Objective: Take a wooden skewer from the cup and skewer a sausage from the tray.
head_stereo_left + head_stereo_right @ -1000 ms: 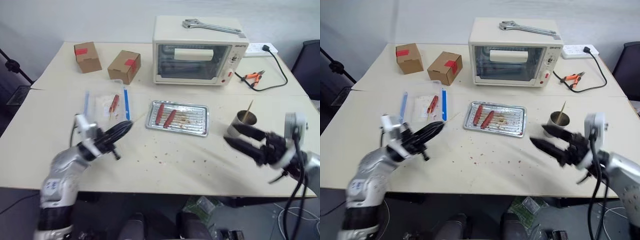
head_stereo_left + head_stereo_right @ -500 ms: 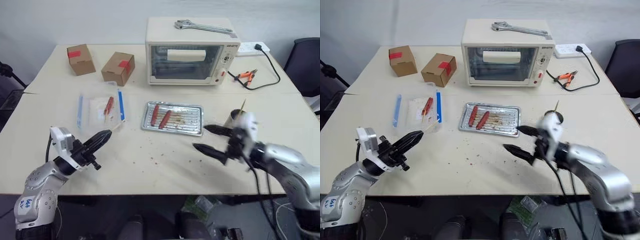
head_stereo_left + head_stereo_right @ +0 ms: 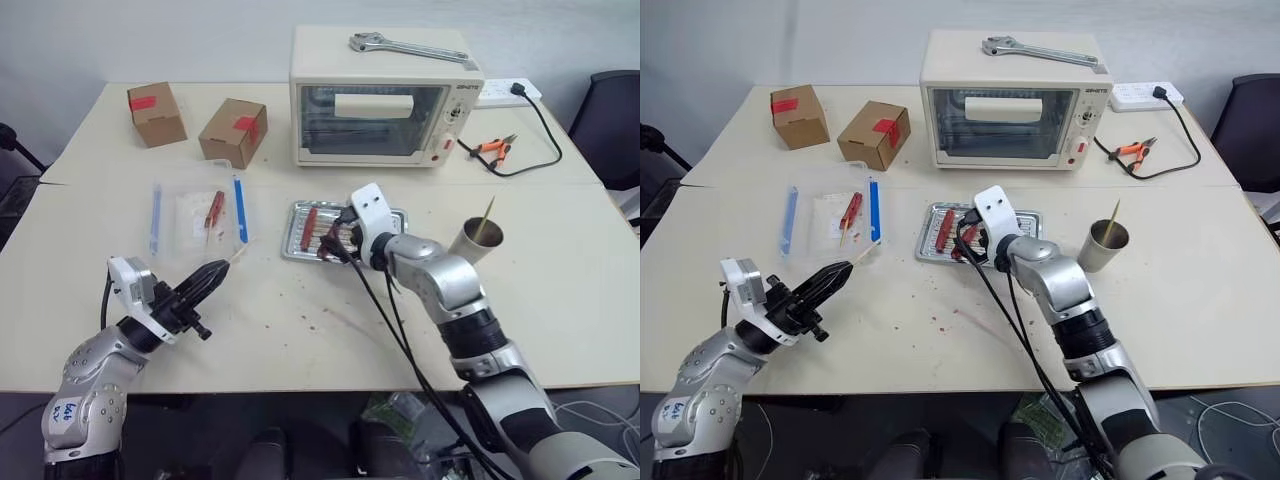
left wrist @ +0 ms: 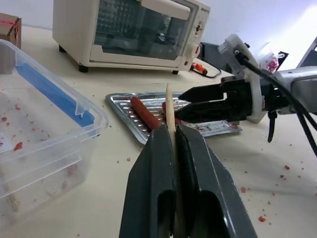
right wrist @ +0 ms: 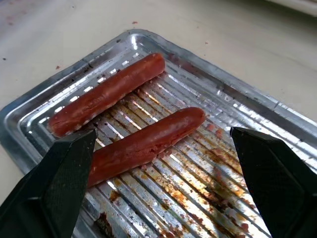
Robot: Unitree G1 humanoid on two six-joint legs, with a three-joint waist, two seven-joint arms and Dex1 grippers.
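Skewer work stands as follows, taken from the biggest item down. Table (image 3: 560, 300): pale top, scattered with reddish crumbs. Toaster oven (image 3: 385, 100) at the far side, a wrench (image 3: 405, 44) lying on its roof; two cardboard boxes (image 3: 232, 131) with red tape to its left. Clear plastic box (image 3: 195, 215) with blue clips sits left of centre.

Tray (image 5: 247, 104): silver, ribbed, grease-marked, in front of the oven. Two sausages lie side by side in it. My right gripper (image 5: 163, 163) hangs just above the tray with its fingers spread wide — one black finger (image 5: 54, 188) to each side of the nearer sausage (image 5: 148, 141), neither finger seen touching it. The other sausage (image 5: 106, 94) lies just beyond.

Cup (image 3: 478, 240): right of the tray, apart from it, one stick (image 3: 487, 212) standing in it.

My left gripper (image 4: 173, 148) is closed on the wooden skewer (image 4: 169, 106) — the pale stick runs between the two fingers and its tip points toward the tray.
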